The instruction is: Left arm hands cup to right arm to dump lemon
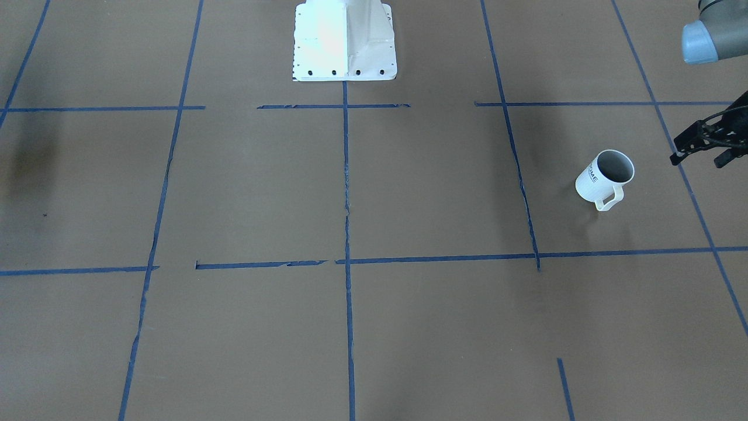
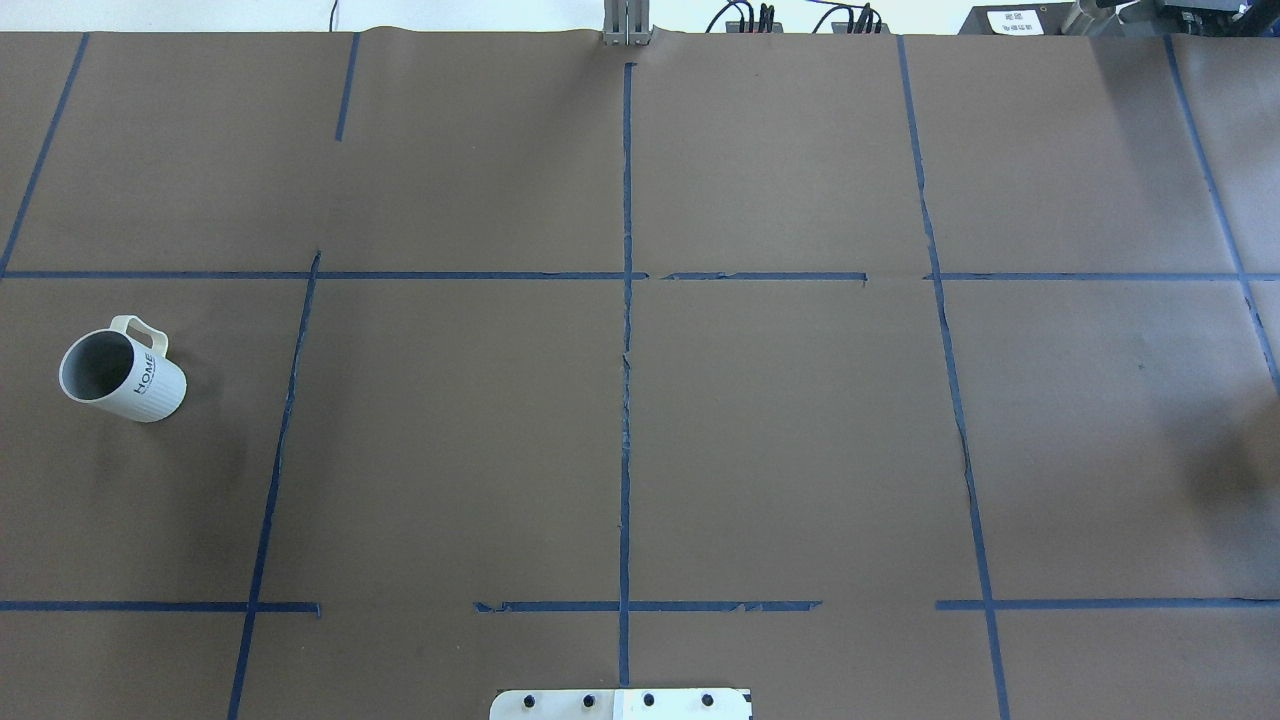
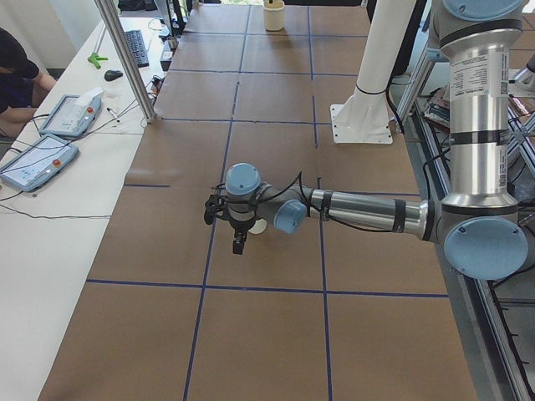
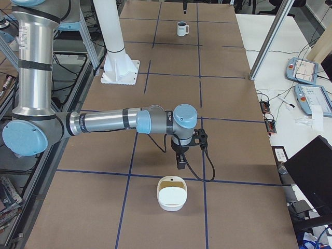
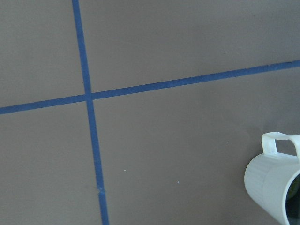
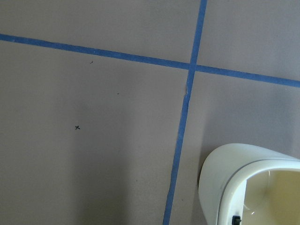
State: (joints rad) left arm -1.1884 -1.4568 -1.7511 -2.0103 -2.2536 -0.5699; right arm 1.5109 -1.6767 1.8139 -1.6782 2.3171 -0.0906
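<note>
**At the left end of the tabletop: cup untouched, handover not started**

On the robot's left side of the tabletop (image 2: 780,450) the cup (image 1: 602,175) stands upright by itself. Its handle is turned away from the robot's base, with the HOME lettering on the wall. Nothing touches it. The inside looks grey from the fixed cameras, and I can't make out a lemon (the left wrist view only catches a sliver of the rim).

Progress is basically zero. The pick, the lift, the pass to the other arm and the dump all look to be still ahead.

The left arm (image 3: 359,210) is stretched out low and nearly level over the tabletop, with the wrist bent so the tool points down. The left gripper (image 1: 698,158) hangs above the surface, near the cup but clear of it, on the side toward the tabletop's end. Two dark prongs show apart in the front view, so I read it as spread, and it holds nothing.

The right arm (image 4: 109,122) mirrors that pose at the far end, forearm level and tool pointing down. The right gripper (image 4: 180,162) hovers near a cream tub (image 4: 171,193), probably the dump target. It shows only in the side view, so I cannot tell how far its fingers are parted. The two arms are well apart, so the pass will likely need both to come toward the middle.
</note>
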